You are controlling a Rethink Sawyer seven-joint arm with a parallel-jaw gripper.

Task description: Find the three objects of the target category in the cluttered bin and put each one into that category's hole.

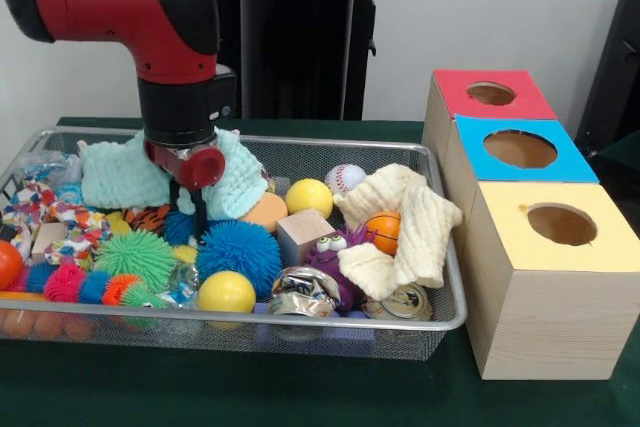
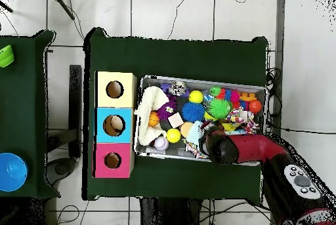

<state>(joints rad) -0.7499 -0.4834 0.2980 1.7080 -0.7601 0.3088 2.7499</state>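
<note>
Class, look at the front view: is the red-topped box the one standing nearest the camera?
No. The yellow-topped box stands nearest, the blue-topped box sits behind it, and the red-topped box is farthest back.

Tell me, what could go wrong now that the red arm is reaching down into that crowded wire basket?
The gripper is down among the clutter beside the mint-green knitted cloth, so it might snag and drag the cloth. The orange black-striped toy tiger is mostly buried beside it, so a grab could catch the spiky blue rubber ball instead. The round hole in the red-topped wooden box sits farthest back from the front camera.
</note>
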